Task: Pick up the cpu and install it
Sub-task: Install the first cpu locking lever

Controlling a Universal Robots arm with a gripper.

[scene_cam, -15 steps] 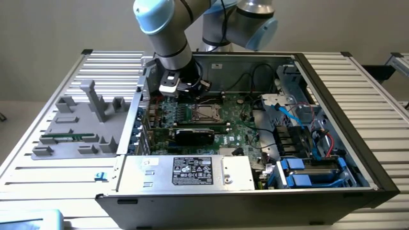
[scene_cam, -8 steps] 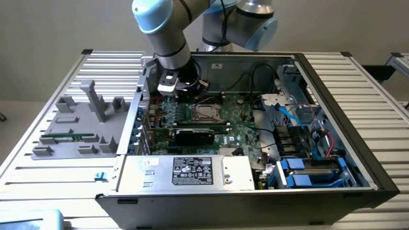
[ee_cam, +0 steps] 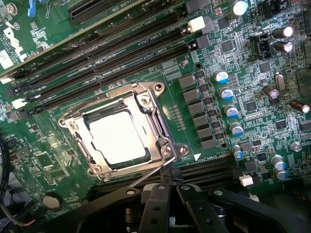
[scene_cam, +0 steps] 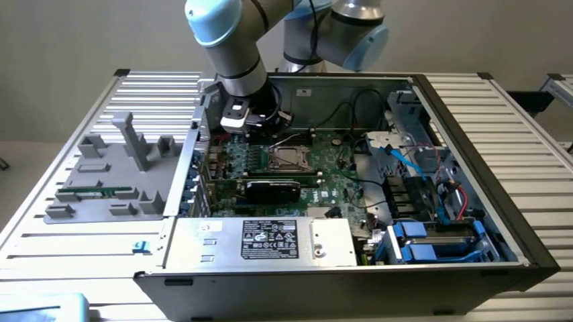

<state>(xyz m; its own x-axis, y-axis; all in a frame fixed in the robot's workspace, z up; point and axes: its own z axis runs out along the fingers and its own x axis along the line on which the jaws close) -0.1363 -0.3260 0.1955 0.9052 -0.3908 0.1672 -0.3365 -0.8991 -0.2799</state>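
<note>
Exterior view: the gripper (scene_cam: 253,125) hangs just above the socket (scene_cam: 288,158). Wrist view: the cpu (ee_cam: 119,136) already sits in the socket (ee_cam: 160,145), apparently installed. The gripper (ee_cam: 174,187), jaws drawn together and empty, is beside the socket's lever (ee_cam: 150,174).

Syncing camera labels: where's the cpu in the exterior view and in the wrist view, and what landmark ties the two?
Exterior view: the cpu lies in the motherboard socket near the middle of the open case, just to the exterior view's right of the pincer.
Wrist view: the cpu is the pale square seated in the socket, close to the pincer.
Shared landmark: the metal socket frame around it.
</note>
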